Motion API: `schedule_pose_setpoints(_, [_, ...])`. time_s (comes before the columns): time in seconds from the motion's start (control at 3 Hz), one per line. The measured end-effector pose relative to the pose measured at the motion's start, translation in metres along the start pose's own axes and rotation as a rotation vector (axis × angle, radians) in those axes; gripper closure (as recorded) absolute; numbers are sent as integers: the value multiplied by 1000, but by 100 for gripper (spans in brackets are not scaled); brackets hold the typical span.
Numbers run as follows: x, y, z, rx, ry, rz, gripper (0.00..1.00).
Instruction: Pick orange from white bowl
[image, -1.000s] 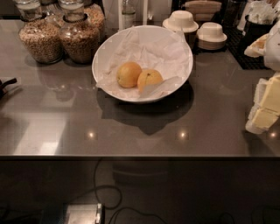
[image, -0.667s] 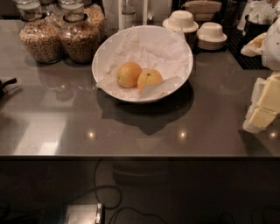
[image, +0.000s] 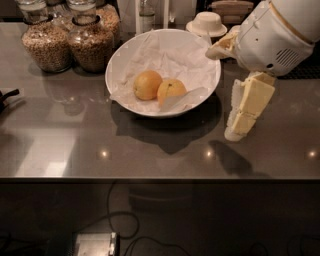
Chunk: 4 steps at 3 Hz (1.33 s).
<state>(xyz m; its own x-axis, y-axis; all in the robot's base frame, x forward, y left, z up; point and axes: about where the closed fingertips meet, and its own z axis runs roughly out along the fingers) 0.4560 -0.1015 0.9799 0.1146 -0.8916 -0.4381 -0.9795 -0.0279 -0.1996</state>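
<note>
1. At the counter's back-left corner: two grain-filled glass jars (image: 47, 46).
2. Mid-counter, the white bowl (image: 114, 62) holds the orange (image: 171, 91), which touches a deeper-orange fruit (image: 147, 85).
3. Toward the right edge, the gripper (image: 242, 112) hangs beside the bowl. It is open.

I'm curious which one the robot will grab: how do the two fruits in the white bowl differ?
The left fruit is deeper orange and unmarked; the right orange is paler with a dark stem dimple. The left fruit lies fully exposed; a paper fold covers the right orange's lower edge. Both are round, similar in size, side by side in the white bowl. The gripper hangs beside the bowl, outside it.
</note>
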Motion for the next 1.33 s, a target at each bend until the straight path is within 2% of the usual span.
schedule_pose_setpoints(0.33, [-50,-14,19,-32,-85,-68,0])
schedule_pose_setpoints(0.67, [-88,-37,42,10,-84,-45,0])
schedule_pose_setpoints(1.0, [-111,-73,63,110,-13,25,0])
schedule_pose_setpoints(1.33, [-114,-115,86,138,70,90,0])
